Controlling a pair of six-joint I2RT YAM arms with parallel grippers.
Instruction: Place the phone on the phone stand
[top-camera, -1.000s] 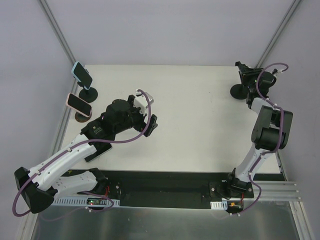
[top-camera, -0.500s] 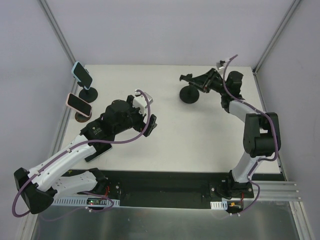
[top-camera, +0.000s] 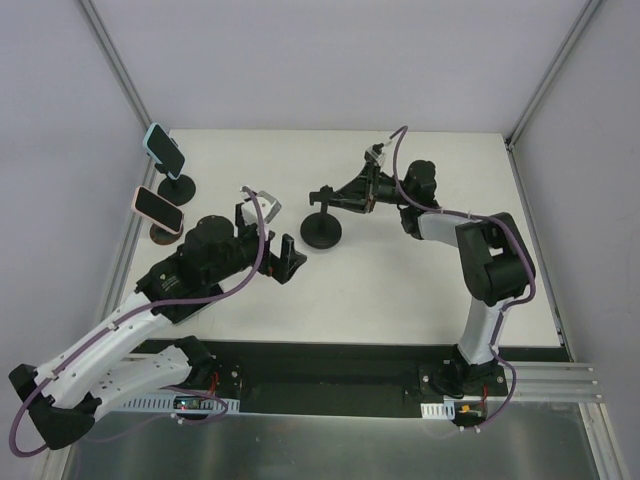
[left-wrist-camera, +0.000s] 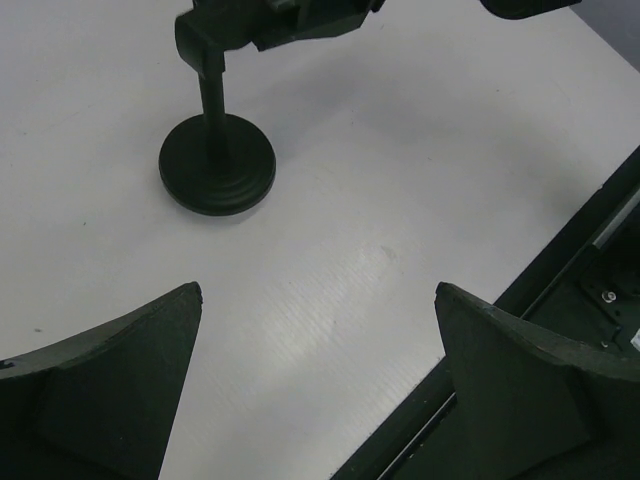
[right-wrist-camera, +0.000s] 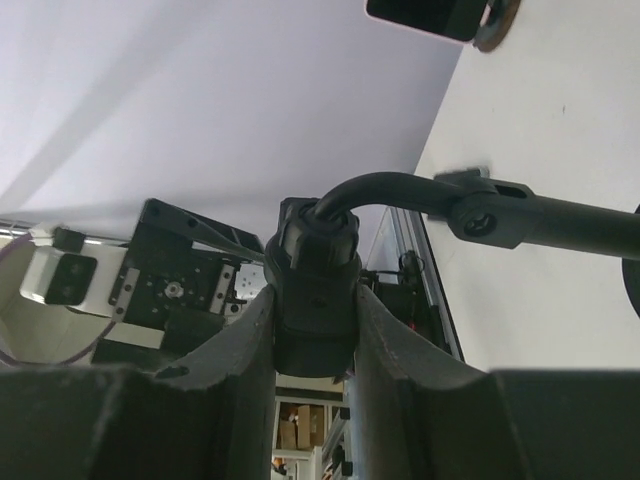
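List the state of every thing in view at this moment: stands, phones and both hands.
Black stand: upright, no phone on it, base on the table, top clamped by the right hand.
Teal phone: tilted on the far stand.
Pink phone: tilted on the brown-based stand.
Left hand: open, empty, above the table.
Right hand: shut on the black stand.

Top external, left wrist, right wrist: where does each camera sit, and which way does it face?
Top external: above and behind, looking down on the white table; left gripper and right gripper show.
Left wrist: on that gripper, looking down at the table; its open fingers show.
Right wrist: looking level across the table; its fingers clamp the black round-based phone stand.
Shared: top and left wrist show the stand's base.
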